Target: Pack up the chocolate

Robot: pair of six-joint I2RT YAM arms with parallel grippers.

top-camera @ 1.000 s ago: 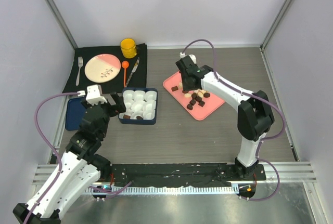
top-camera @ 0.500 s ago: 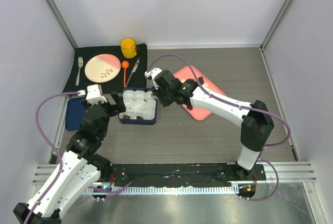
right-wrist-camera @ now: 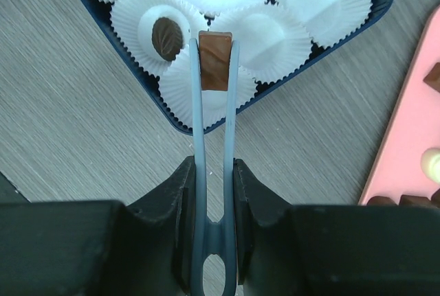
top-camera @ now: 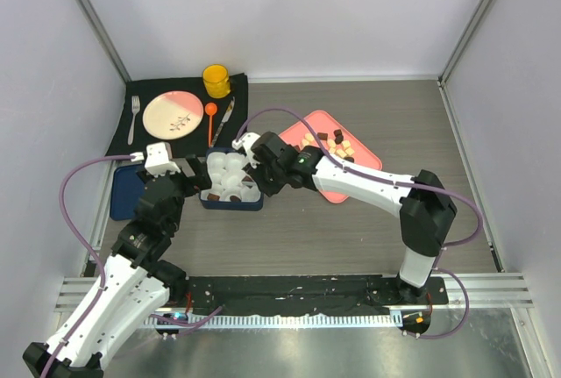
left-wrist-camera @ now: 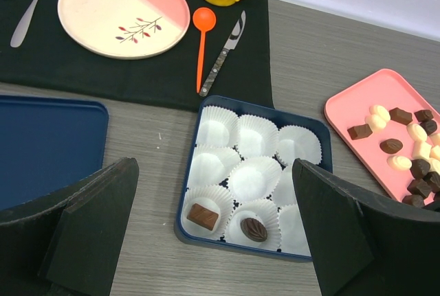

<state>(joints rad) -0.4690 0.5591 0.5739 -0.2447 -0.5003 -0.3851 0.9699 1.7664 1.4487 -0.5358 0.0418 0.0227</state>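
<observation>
The grey desk (top-camera: pixel 351 229) carries three groups of things. At the far left a black mat (top-camera: pixel 180 97) holds a plate, cutlery and a yellow cup, which have no part in the packing. In the middle stands the blue box (top-camera: pixel 228 206), with its blue lid (left-wrist-camera: pixel 48 138) laid flat just beside it so that the box is free from above. To the right lies the pink tray (left-wrist-camera: pixel 357 104), where the loose chocolate (left-wrist-camera: pixel 412 152), dark and cream pieces, waits near the box.

The box is filled with white paper cups (left-wrist-camera: pixel 256 178), one cup for one piece. In the row nearest the robot, two cups already hold a piece: a square brown one (left-wrist-camera: pixel 203 215) and a round dark one (left-wrist-camera: pixel 254 229).

The right claw (right-wrist-camera: pixel 214 172) is closed on thin grey-blue tongs (right-wrist-camera: pixel 197 117), probably because the pieces are too small for its own thick fingers. The tongs pinch a brown chocolate piece (right-wrist-camera: pixel 214 62) at their tips, directly over the empty corner cup (right-wrist-camera: pixel 206 100), just beside the round piece. I judge that the next step is to lower it and release.

The left claw (left-wrist-camera: pixel 214 193) is fully open and holds nothing; it hovers at the left side of the box, facing it.
</observation>
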